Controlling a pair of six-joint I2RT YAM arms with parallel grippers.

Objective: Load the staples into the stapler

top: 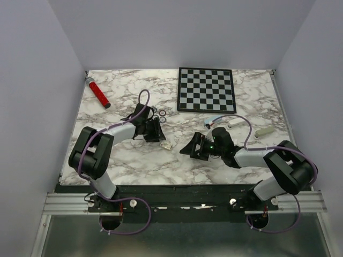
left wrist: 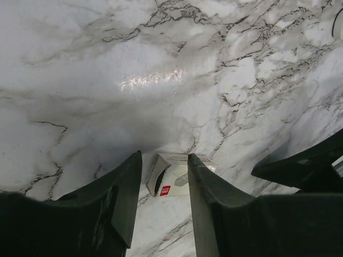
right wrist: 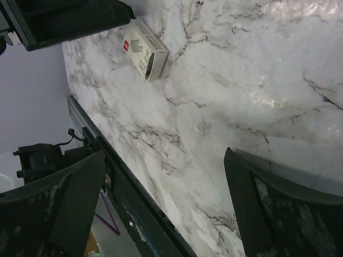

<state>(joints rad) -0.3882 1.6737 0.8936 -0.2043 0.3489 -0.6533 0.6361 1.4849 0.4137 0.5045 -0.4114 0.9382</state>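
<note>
Jaws of the left gripper [left wrist: 164, 158] are seen partly apart, with a clear gap between the two dark fingers [left wrist: 115, 198], and nothing is clamped between them. A small cream box [left wrist: 172, 181] is shown lying on the marble table [left wrist: 134, 80] just beyond the fingertips. Its open end is turned toward the left of that view and a red mark is carried on its upper face. One edge of the box is overlapped by the right-hand finger; whether contact is made cannot be told.

Jaws of the right gripper [right wrist: 163, 155] are spread wide and nothing is held; bare marble and the table's dark edge are framed between them. The box is seen at the upper left of the right wrist view, just beside the dark body of the left gripper.

From above, both grippers are seen low over the middle of the table, pointed toward each other. The box is placed between them, nearer the left one. The stapler [top: 214, 119] is found behind the right gripper, between it and the near edge of the chessboard [top: 206, 89], and is touched by neither gripper. A pale oblong bar [top: 264, 131] is seen farther right. A few small rings [top: 162, 113] are placed just beyond the left gripper, and a red cylinder [top: 99, 92] lies near the far left corner. The cream box is the box of staples.
</note>
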